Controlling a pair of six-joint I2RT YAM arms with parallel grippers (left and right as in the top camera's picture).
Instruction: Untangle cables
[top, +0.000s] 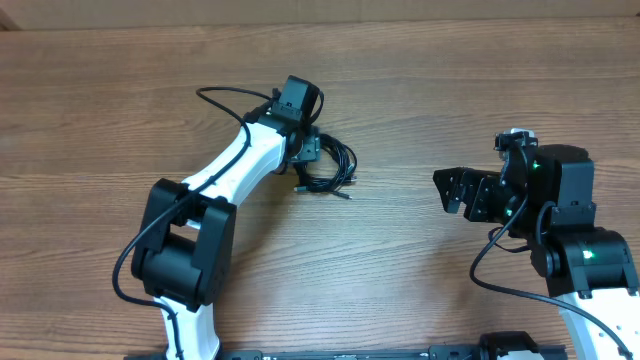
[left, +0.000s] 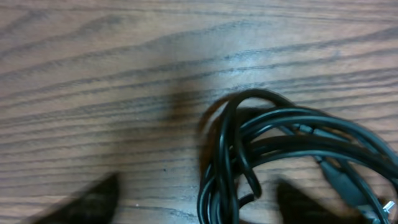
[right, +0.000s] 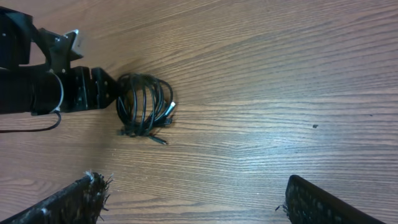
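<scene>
Black cable (top: 330, 168) lies in one small knotted bundle on the wooden table (top: 450, 90), left of centre and toward the far side. No view shows how many cords it holds. From overhead the left gripper (top: 307, 158) covers the bundle's left edge, so only the right part of the loops shows, with a few loose ends (top: 345, 195) poking out on the near side. The left wrist view is blurred and cuts the bundle off at its right and bottom edges. Several glossy strands arc over one another there, and a plug (left: 339, 180) among them is too soft to identify. That gripper's fingers (left: 93, 199) show only as dark smears, spread apart with strands between them. The right wrist view shows the loops side by side like a coil, with a pale-tipped plug (right: 172, 107) at their right. The right gripper (top: 455, 190) hangs well to the right of the bundle, its fingers wide apart and holding nothing.
</scene>
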